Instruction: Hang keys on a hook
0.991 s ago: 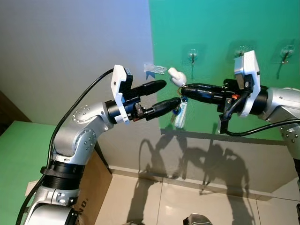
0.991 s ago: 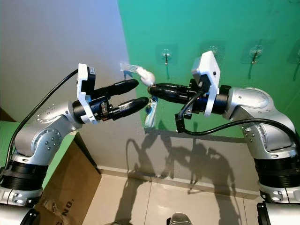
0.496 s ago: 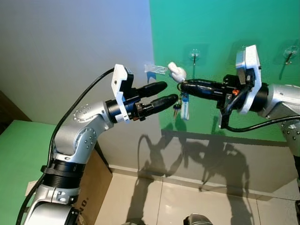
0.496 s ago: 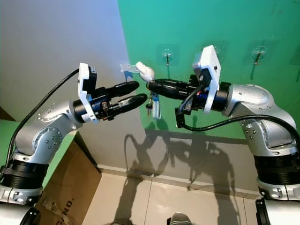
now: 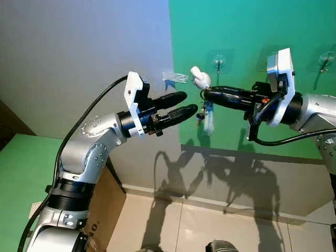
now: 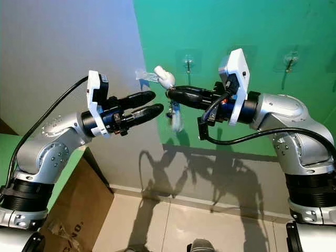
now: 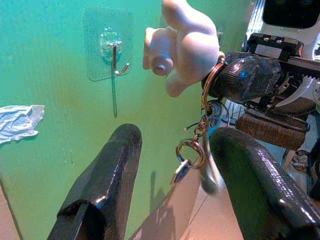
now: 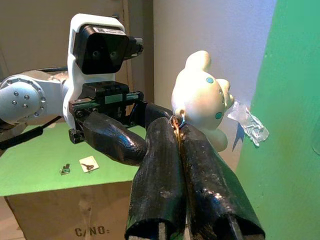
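Observation:
The keys [image 5: 206, 116] hang from a ring with a white toy figure [image 5: 199, 79] on it. My right gripper [image 5: 206, 94] is shut on that ring, held out level in front of the green wall. The figure is just to the left of a clear stick-on hook [image 5: 218, 63] and slightly below it. My left gripper [image 5: 190, 102] is open, its tips just left of the dangling keys and apart from them. In the left wrist view the key ring [image 7: 192, 150] hangs between my two fingers [image 7: 107, 185], with the hook [image 7: 115, 52] behind. The right wrist view shows the figure [image 8: 200, 97] above my shut fingertips.
More hooks are stuck further right on the green wall [image 5: 325, 58]. A torn scrap of clear tape [image 5: 174, 77] sticks to the wall edge. A cardboard box [image 5: 105, 205] stands below my left arm, with small keys on its green top [image 8: 87, 165]. Below is tiled floor.
My right gripper has lifted the keys slightly up and to the right, away from the left gripper's lower finger. The keys swing. The left gripper has stayed open in place.

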Available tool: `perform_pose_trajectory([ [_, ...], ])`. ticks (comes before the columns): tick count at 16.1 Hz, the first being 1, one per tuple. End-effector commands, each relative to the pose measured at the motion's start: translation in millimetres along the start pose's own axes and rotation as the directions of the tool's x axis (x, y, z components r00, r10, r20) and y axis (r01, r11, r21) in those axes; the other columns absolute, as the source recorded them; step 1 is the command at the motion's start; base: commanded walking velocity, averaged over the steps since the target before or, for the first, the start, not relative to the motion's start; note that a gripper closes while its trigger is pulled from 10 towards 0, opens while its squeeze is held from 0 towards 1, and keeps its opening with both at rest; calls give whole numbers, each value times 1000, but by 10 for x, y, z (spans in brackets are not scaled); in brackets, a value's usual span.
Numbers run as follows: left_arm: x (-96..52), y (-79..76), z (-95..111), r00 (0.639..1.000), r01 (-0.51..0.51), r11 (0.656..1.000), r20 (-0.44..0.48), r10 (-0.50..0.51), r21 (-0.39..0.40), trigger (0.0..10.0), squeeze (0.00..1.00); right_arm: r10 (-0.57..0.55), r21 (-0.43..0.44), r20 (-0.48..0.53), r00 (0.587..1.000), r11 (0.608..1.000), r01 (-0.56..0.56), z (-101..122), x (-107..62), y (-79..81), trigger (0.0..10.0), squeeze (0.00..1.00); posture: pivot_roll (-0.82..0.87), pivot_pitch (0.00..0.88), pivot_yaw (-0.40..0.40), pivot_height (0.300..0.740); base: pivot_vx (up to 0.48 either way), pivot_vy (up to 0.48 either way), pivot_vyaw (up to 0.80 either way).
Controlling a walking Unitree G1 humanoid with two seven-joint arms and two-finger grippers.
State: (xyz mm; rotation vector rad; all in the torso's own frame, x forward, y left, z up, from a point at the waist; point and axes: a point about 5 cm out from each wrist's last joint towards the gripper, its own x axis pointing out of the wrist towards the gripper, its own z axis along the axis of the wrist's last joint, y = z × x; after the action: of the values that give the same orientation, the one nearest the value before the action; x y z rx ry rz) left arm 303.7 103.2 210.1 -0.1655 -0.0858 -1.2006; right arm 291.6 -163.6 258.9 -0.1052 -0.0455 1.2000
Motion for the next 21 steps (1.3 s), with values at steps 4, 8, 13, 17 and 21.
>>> perform_pose_trajectory([
  [4,-5,9,81,1000,11,1000,17,-11,16,10000,0,21,-26,23,1000,999,-20,90,23,20,0,0,-276,44,131,736,0,0,0],
  [8,45,-1,98,999,29,999,31,-29,16,10000,0,52,-7,29,998,999,-52,99,37,59,0,0,-281,37,131,736,0,0,0],
  [13,59,-5,137,998,42,999,57,-42,8,10000,0,59,8,27,998,998,-59,102,13,68,0,0,-286,42,131,736,0,0,0],
  [17,71,-21,155,996,51,999,78,-51,-6,10000,0,68,23,31,997,997,-69,113,9,70,0,0,-285,48,131,736,0,0,0],
  [21,77,-20,159,995,55,998,84,-54,-13,6549,0,66,28,35,997,997,-67,121,9,62,0,0,-286,50,130,736,0,0,0],
])
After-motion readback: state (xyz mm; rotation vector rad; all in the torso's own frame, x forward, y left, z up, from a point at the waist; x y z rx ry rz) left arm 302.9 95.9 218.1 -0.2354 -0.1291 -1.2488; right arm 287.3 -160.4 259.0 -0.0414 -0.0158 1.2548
